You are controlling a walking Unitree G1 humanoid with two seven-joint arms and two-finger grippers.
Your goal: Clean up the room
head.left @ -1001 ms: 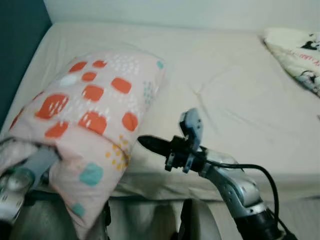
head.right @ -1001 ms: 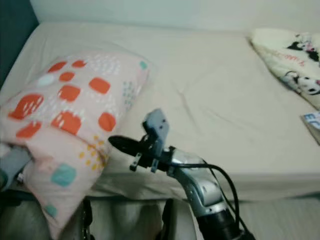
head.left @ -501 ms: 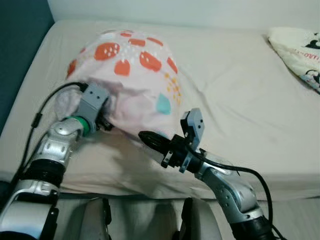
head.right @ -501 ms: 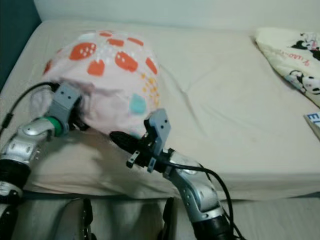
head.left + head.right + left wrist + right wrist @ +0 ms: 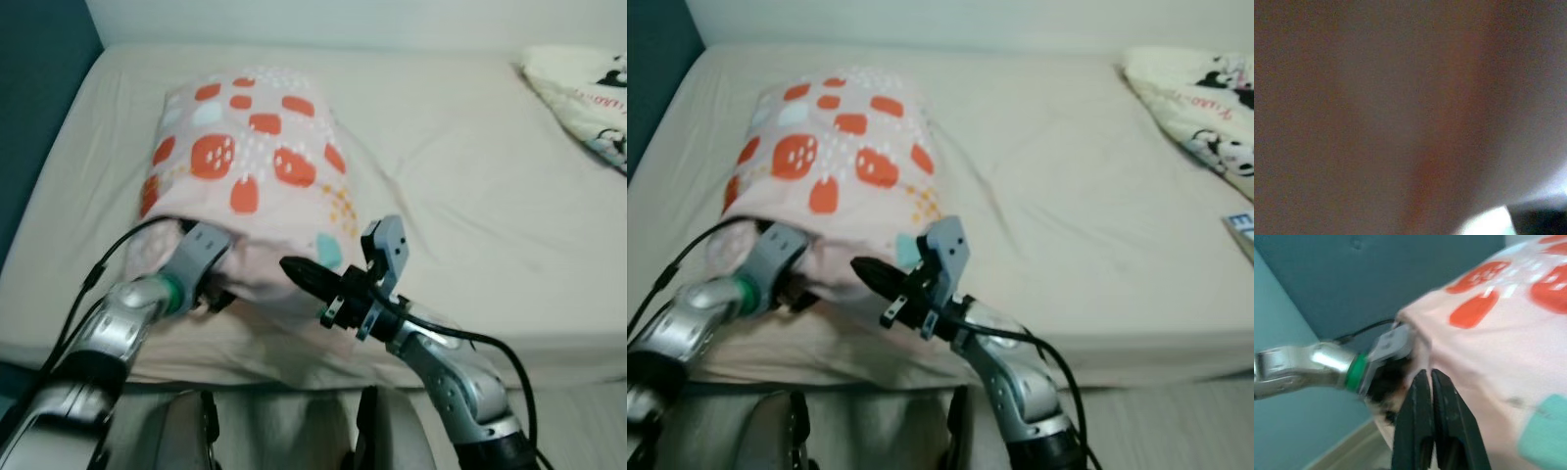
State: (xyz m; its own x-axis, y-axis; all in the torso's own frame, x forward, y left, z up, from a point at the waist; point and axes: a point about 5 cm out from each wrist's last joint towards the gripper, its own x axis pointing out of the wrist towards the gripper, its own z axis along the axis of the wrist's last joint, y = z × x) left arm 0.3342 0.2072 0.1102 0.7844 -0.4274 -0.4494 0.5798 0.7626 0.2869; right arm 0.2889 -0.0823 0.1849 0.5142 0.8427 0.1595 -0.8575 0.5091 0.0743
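**Pillow on bed at both grippers**

Head views: pink spotted pillow on bed, just ahead of left gripper, buried in its near edge, fingers hidden, state unclear. Right wrist view: right gripper pressed together, empty, beside pillow. Left wrist view: dim blurred fabric

No text can be read; the red lettering on the cartoon-print blanket at two o'clock is too blurred.
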